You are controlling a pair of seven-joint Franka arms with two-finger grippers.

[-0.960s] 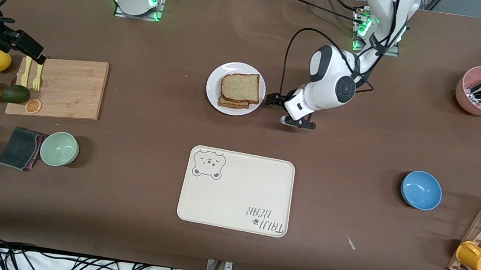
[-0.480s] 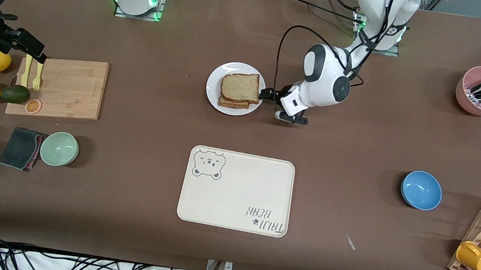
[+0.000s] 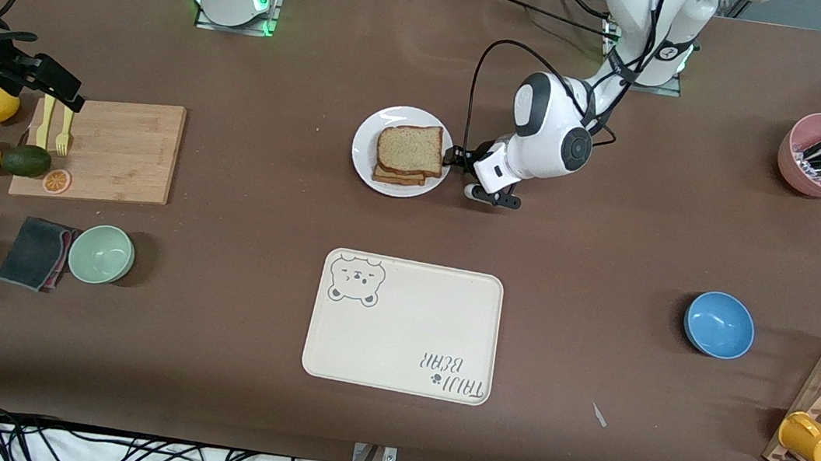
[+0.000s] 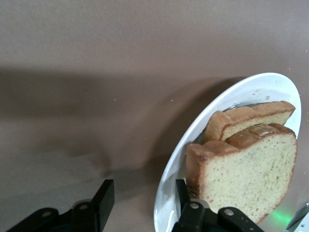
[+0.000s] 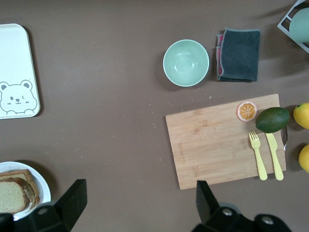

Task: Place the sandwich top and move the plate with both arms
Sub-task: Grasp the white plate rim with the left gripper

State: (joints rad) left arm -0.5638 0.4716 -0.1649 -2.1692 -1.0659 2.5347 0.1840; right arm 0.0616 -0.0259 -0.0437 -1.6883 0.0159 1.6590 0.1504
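Observation:
The white plate (image 3: 367,139) sits mid-table with the sandwich top (image 3: 410,148) lying on a lower bread slice (image 3: 395,177); no egg shows. My left gripper (image 3: 458,161) is low at the plate's edge on the left arm's side, open. In the left wrist view (image 4: 142,193) its jaws straddle the plate's rim (image 4: 193,140), one finger (image 4: 182,191) over the plate next to the sandwich top (image 4: 246,169), the other (image 4: 104,193) outside it. My right gripper (image 3: 70,97) is open and empty, up over the corner of the cutting board; the right wrist view (image 5: 139,193) shows bare table between its fingers.
The cream bear tray (image 3: 403,325) lies nearer the front camera than the plate. A cutting board (image 3: 107,146) with a fork, knife, avocado, lemons, a green bowl (image 3: 101,254) and a cloth are at the right arm's end. A blue bowl (image 3: 718,324), pink bowl (image 3: 794,168) and rack are at the left arm's end.
My left gripper has moved in toward the plate and now straddles its rim. My right gripper has shifted slightly over the cutting board's corner. The plate and bread have not moved.

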